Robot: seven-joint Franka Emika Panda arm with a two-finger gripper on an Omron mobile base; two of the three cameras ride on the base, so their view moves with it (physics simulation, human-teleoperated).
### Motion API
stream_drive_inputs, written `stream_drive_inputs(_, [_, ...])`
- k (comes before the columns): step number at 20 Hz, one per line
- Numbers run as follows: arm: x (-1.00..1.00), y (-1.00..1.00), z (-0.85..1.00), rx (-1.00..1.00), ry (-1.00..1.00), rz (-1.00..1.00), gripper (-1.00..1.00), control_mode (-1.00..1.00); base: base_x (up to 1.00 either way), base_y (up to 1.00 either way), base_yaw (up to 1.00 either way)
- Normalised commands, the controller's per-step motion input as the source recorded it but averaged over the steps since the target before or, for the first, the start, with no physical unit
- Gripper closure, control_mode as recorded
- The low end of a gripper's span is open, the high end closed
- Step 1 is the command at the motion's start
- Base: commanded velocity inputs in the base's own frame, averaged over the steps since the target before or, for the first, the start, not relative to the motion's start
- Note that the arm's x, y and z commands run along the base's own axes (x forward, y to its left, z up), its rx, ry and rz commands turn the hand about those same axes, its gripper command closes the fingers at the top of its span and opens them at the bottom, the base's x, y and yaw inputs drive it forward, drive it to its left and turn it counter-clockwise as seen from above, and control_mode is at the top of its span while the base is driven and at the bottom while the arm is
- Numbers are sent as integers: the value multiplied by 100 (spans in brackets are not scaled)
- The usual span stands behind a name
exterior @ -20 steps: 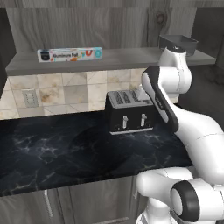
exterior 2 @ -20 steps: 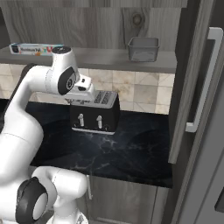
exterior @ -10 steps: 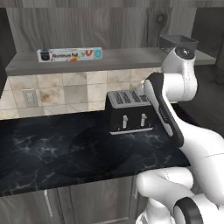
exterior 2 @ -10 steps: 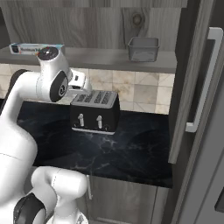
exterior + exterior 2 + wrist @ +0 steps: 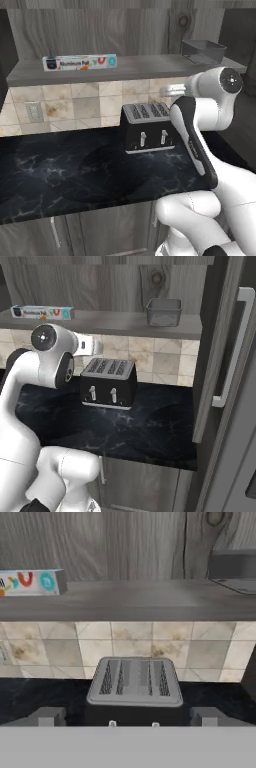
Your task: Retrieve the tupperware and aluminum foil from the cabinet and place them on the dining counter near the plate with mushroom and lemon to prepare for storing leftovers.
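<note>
**Tool spread wide and raised toward the shelf; nothing fetched yet**

Over the last second the white arm has swung its wrist up and across, and the tool has gone from half-closed to fully spread; in the hand view its two light grey tips stand far apart low in the frame, with nothing between them. It looks over the black four-slot toaster at the grey shelf board of the tall grey wood-grain cabinet, whose door stands open; the grey boxy plastic tupperware sits on the right part of that shelf, and the long white and pale blue aluminum foil carton lies well apart at the left end; both rest untouched above the black marble-veined desk. I judge this as readying for a first grasp; the carry to the dining counter is all still ahead.
</note>
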Motion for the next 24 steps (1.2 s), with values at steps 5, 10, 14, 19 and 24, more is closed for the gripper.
stream_drive_inputs(5, [0,-33,56,1,-21,0,-100,-100,0,0,0])
stream_drive_inputs(10, [0,-50,56,0,-13,0,-100,-100,0,0,0])
stream_drive_inputs(14, [0,-48,59,-3,-6,0,-100,-100,0,0,0])
stream_drive_inputs(19, [2,-33,50,-7,0,0,-100,-100,0,0,0])
stream_drive_inputs(24, [15,-17,27,-6,0,-1,-100,-100,0,0,0])
